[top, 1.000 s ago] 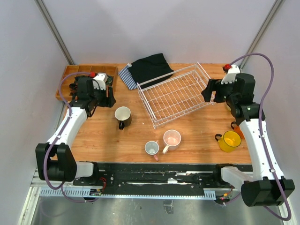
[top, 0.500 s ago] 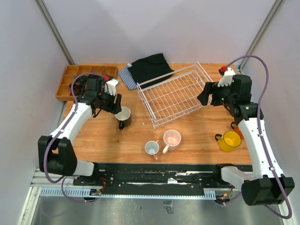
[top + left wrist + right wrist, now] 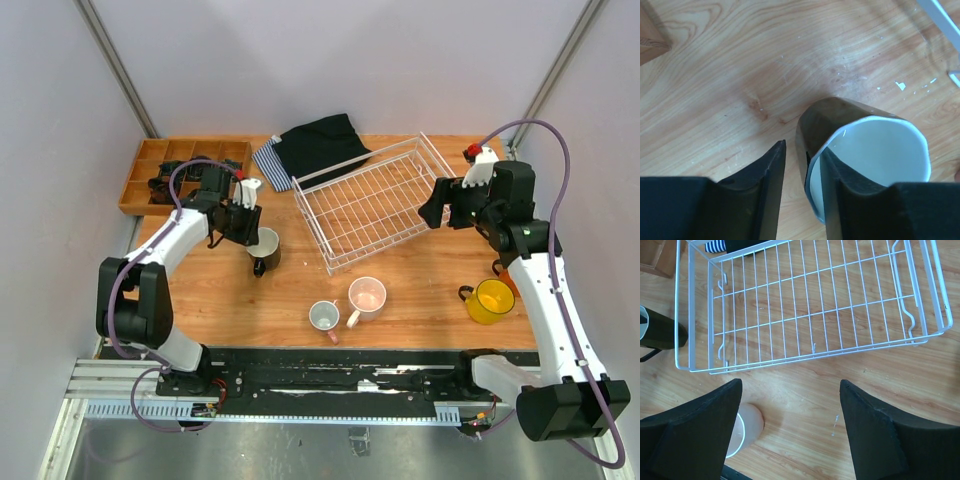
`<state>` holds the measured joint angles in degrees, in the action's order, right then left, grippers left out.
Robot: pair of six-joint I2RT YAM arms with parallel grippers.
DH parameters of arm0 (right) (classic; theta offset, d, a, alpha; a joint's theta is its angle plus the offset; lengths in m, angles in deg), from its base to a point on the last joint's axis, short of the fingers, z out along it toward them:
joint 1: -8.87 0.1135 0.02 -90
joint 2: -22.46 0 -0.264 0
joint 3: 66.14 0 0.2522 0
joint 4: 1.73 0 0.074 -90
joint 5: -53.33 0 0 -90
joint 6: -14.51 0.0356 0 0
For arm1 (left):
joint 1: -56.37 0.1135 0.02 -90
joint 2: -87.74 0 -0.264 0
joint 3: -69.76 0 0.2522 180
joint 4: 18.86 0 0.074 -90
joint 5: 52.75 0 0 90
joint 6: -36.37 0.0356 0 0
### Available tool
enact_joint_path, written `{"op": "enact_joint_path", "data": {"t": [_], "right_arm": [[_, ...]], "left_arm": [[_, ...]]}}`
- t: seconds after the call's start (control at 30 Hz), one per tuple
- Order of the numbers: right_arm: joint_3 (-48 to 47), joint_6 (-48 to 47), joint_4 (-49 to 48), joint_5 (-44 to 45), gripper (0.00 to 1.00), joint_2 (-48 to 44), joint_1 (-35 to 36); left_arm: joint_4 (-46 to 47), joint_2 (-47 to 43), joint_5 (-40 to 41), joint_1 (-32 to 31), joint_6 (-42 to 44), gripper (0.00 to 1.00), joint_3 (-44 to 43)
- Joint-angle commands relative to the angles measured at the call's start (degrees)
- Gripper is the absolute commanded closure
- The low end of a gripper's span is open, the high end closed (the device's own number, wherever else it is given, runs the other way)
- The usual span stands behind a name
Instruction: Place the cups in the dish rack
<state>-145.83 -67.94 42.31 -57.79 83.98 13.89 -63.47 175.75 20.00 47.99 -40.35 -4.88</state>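
Left arm low, jaws narrowly parted, right arm raised, jaws wide

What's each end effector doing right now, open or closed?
Left end effector: open, straddling the rim of the black white-lined mug, not clamped.
Right end effector: open, empty.

A wooden table of light brown, strongly grained boards fills the middle; up close its surface shows small white flecks and scuffs; plain pale grey walls close it in behind and on both sides; slanting metal struts run up the back corners; an aluminium rail edges the near side; grey floor lies below; the light is soft and even.
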Motion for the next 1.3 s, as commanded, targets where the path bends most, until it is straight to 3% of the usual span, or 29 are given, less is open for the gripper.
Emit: {"op": "enact_joint_path", "data": {"t": [0.0, 0.2, 0.3, 0.47, 0.73, 0.83, 1.03, 1.27], "right_arm": [[-0.43, 0.36, 0.64, 0.12, 0.21, -0.27, 1.27], [0.19, 0.36, 1.01, 0.21, 0.21, 0.49, 1.35], [-0.69, 0.27, 1.77, -0.2, 0.23, 1.93, 1.47], [-3.63, -1.21, 3.68, -1.54, 0.27, 4.45, 3.64], [-9.19, -4.62, 8.56, -1.09, 0.32, 7.52, 12.62], [-9.66, -3.6, 7.98, -5.65, 0.33, 8.59, 14.81], [-9.37, 11.78, -1.0, -22.9, 0.37, 9.54, 14.87], [-9.46, 37.89, -17.86, -38.79, 0.35, 9.98, 15.51]], "left_arm": [[-0.54, 0.42, -0.74, -0.49, -0.15, 0.67, -3.26], [-3.27, 1.96, -1.06, -0.63, -1.76, 0.91, -6.47], [-6.42, 3.7, -1.67, -0.67, -3.93, 0.99, -9.97], [-10.25, 5.47, -4.25, -1.07, -8.86, 0.99, -15.56], [-10.54, 0.57, -5.04, -2.59, -21.31, 0.99, -18.37], [-8.97, -2.74, -4.64, -4.62, -23.77, 1.0, -17.9], [5.79, -14.36, -11.24, -5.07, -28.04, 0.99, -11.7], [43.05, -27.98, -19.01, -5.07, -45.4, 1.0, 5.7]]}}
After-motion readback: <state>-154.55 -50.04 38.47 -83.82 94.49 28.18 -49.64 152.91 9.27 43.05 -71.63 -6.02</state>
